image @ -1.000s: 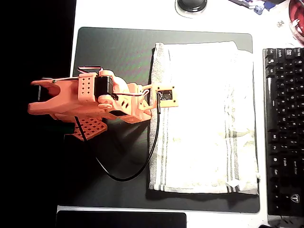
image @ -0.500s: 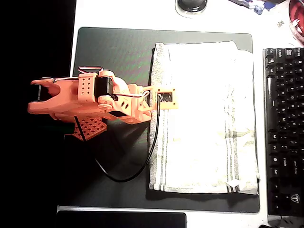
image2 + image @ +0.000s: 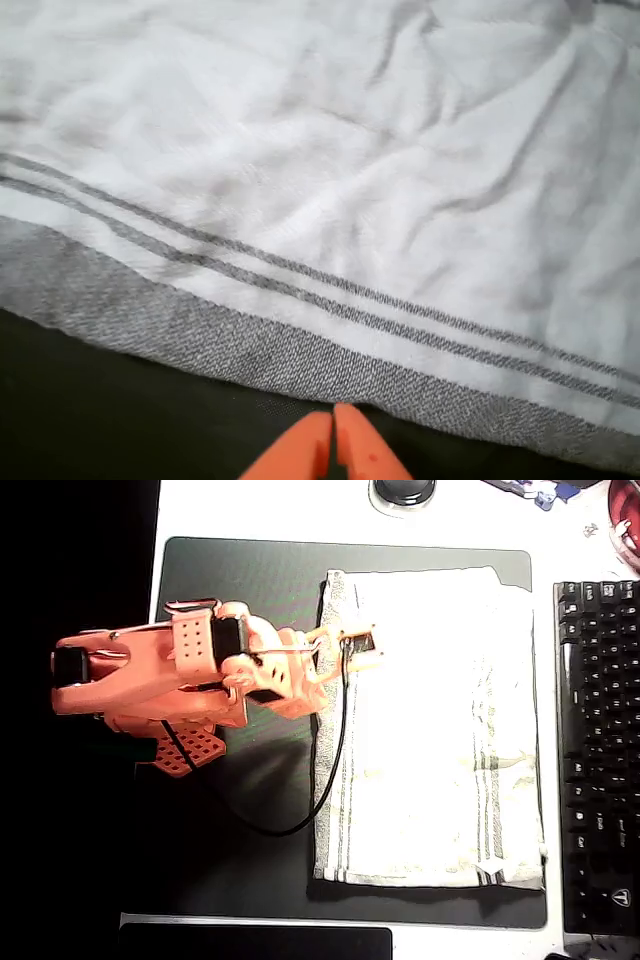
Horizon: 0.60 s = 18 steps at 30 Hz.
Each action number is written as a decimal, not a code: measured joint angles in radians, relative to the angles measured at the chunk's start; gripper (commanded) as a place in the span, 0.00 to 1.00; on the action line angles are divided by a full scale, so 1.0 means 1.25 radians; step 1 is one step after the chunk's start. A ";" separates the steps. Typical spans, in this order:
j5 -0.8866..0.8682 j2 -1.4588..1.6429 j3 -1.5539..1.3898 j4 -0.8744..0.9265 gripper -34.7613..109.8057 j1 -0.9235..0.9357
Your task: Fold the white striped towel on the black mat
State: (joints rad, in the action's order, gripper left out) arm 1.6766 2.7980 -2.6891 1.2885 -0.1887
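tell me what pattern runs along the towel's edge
Thin grey stripes beside a grey woven band on the white striped towel, clearest in the wrist view.

place: probably an office desk | cues: black keyboard (image 3: 598, 750) beside black mat (image 3: 250, 580), white tabletop (image 3: 300, 510)

A black keyboard (image 3: 598, 755) runs down the right edge of the overhead view, its rows of keys lying on a white table (image 3: 270, 510). At the top edge sits a round black object on a pale base (image 3: 403, 492). In the top right corner are a small blue and white item (image 3: 535, 490) and part of a red object (image 3: 625, 525). A flat black slab (image 3: 255, 943) lies along the bottom edge.
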 measured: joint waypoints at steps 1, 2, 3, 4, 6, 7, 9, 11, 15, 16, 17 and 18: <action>-0.001 -0.056 0.039 0.000 0.24 -0.010; -0.006 -0.108 0.076 0.000 0.24 -0.029; -0.010 -0.155 0.115 0.000 0.24 -0.047; -0.010 -0.198 0.155 0.000 0.24 -0.059; -0.025 -0.288 0.236 0.007 0.24 -0.079; -0.034 -0.333 0.281 0.020 0.24 -0.098; -0.048 -0.431 0.376 0.044 0.24 -0.130; -0.074 -0.520 0.463 0.053 0.24 -0.150; -0.118 -0.664 0.607 0.065 0.24 -0.206; -0.129 -0.693 0.638 0.067 0.24 -0.218; -0.134 -0.726 0.668 0.067 0.24 -0.232; -0.144 -0.760 0.701 0.067 0.24 -0.248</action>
State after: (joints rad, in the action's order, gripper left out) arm 1.4972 1.8484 -1.8132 1.3729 -0.4985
